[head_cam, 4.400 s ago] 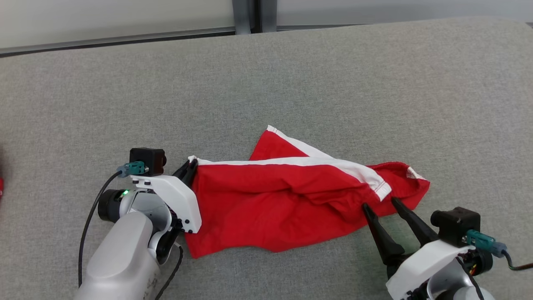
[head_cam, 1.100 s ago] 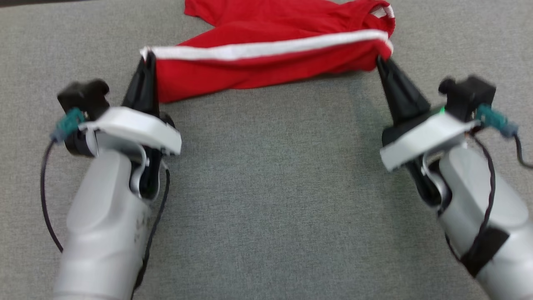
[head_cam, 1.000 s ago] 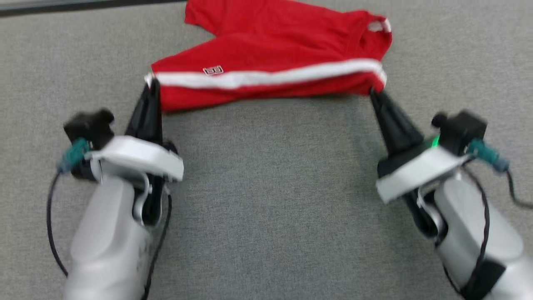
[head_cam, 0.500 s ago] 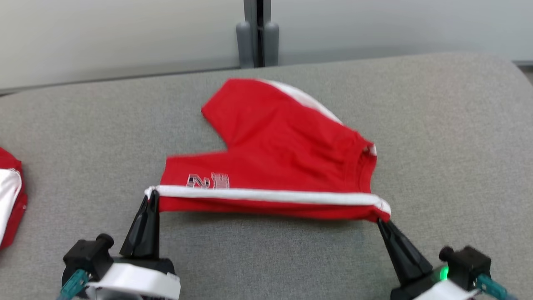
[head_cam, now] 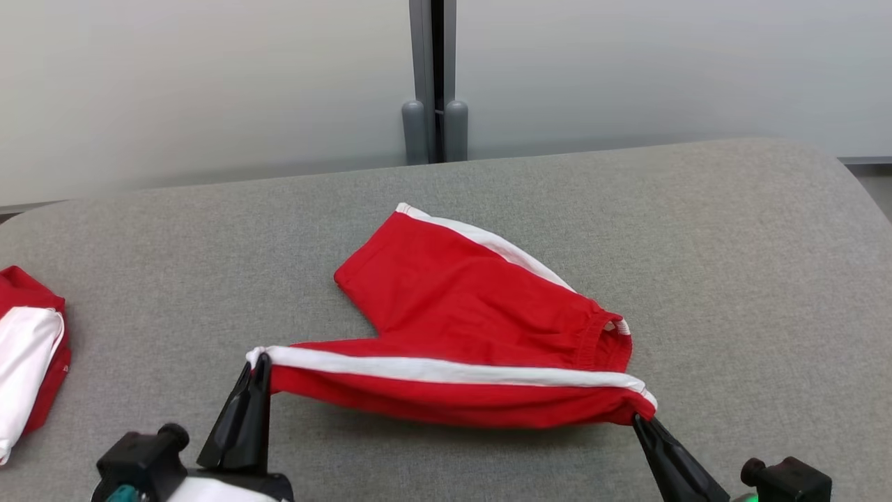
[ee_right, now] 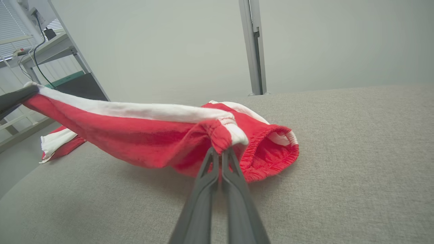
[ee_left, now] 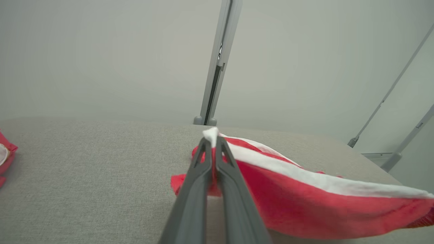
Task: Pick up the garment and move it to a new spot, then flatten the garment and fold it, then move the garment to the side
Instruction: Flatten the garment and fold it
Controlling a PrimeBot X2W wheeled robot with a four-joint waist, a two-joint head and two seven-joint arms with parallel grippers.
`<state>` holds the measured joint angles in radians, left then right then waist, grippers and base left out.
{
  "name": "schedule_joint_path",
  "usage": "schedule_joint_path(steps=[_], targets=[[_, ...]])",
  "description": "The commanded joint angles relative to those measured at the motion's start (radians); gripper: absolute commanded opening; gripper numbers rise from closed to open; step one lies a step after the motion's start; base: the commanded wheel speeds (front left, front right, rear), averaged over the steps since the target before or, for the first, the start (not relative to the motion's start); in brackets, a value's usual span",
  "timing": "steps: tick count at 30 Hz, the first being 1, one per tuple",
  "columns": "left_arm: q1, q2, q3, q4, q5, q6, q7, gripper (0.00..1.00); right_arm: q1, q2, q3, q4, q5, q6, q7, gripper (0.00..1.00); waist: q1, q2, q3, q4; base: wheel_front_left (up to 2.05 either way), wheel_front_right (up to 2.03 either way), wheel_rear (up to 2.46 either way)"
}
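Left fingers: I have the left gripper (ee_left: 211, 144) pinched shut on the hem corner of the white stripe; in the head view it sits at the lower left.
Right fingers: the right gripper (ee_right: 219, 153) is closed tight on the waistband end of that same stripe, at the lower right of the head view.
Garment: the red shorts (head_cam: 474, 314) sit mid-frame. The near edge is lifted and stretched between my two grips, while the far leg and the gathered waistband opening rest on the grey cushion (head_cam: 732, 244).
Why held this way: with both ends of one side seam gripped, the stripe is taut, so I judge the cloth can be laid down straight, not bunched.
Stage: my read is flattening; no fold has been made yet.
Next move: probably lower the near edge evenly, with both grips level.
Risk: the left grip has only a thin corner, so a hard pull could slip it out.
Surroundings: a second red-and-white garment (head_cam: 28, 348) lies at the left edge, well apart. A grey post (head_cam: 432, 70) stands at upper centre.
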<state>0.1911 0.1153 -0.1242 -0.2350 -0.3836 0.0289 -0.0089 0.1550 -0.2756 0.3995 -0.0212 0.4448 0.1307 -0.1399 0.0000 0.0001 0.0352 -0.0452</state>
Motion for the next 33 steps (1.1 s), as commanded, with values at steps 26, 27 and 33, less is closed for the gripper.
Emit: schedule_joint_path(steps=[26,27,33], targets=[[-1.015,0.065,-0.211,0.834,0.017,-0.158,0.032,0.0,-0.459,0.182,-0.074,0.275,0.049,0.0,-0.073,0.0,0.0,-0.0001,0.389,-0.136,0.0,0.0,0.0],[-1.044,0.066,-0.218,0.875,0.005,-0.158,0.037,0.0,-0.478,0.183,-0.066,0.29,0.043,0.0,-0.078,0.0,0.0,-0.0001,0.399,-0.145,0.0,0.0,0.0],[-1.176,0.065,-0.279,1.069,-0.067,-0.159,0.042,0.44,-0.556,0.192,-0.004,0.35,0.048,0.0,-0.1,0.24,0.0,-0.0001,0.441,-0.173,0.0,0.0,0.0]])
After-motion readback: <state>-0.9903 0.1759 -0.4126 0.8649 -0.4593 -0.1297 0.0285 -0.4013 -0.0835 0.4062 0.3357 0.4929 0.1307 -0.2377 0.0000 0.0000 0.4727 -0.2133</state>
